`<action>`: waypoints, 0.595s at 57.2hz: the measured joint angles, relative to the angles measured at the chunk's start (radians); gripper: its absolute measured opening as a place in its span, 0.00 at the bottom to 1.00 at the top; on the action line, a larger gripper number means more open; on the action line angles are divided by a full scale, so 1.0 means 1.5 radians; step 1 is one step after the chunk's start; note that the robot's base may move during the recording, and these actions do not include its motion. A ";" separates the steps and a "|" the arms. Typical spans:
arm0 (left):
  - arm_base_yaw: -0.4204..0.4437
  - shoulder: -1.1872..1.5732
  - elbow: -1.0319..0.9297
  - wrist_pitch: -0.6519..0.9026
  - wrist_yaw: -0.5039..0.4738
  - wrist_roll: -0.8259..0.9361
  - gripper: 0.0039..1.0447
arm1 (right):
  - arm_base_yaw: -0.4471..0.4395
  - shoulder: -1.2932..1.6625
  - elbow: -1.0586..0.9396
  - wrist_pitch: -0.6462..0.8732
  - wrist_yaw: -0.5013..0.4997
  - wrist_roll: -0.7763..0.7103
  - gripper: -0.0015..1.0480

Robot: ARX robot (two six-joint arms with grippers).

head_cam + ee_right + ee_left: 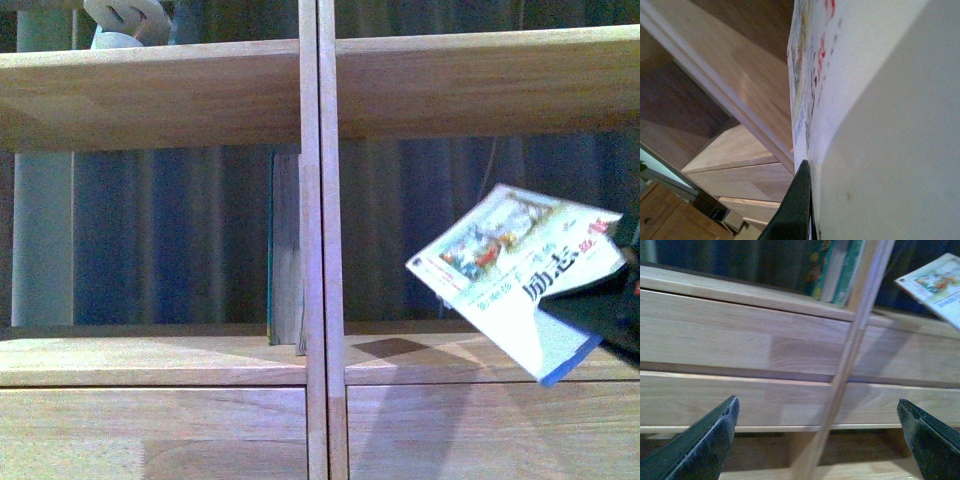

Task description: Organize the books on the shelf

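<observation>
The white paperback book (pixel 515 280) hangs tilted in front of the right middle compartment of the wooden shelf (pixel 320 360). My right gripper (pixel 592 300) is shut on its lower right corner. In the right wrist view the book's cover (pixel 870 100) fills the right side, with one black finger (pixel 792 210) pressed flat against it. The other finger is hidden behind it. A few upright books (pixel 285 250) stand left of the central divider (pixel 320 200), also seen as teal-green books (pixel 832 270). My left gripper (pixel 817 440) is open and empty, facing the drawer fronts (pixel 740 340).
The upper shelf board (pixel 150 95) carries pale objects (pixel 125 20) at the top left. Plain drawer fronts (pixel 150 430) run below the middle board. A dark curtain shows through the open back. A darker wooden cabinet (pixel 670 220) stands low beside the shelf.
</observation>
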 joint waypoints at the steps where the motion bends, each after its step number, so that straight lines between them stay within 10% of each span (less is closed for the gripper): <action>1: 0.015 0.028 0.001 0.031 0.021 -0.016 0.93 | -0.002 -0.007 -0.003 0.000 -0.003 -0.004 0.07; 15: 0.098 0.416 0.145 0.327 0.041 -0.077 0.93 | -0.044 -0.140 -0.022 0.000 -0.062 -0.057 0.07; 34: 0.005 0.668 0.506 0.175 0.003 -0.096 0.93 | 0.043 -0.171 0.004 0.022 -0.063 -0.100 0.07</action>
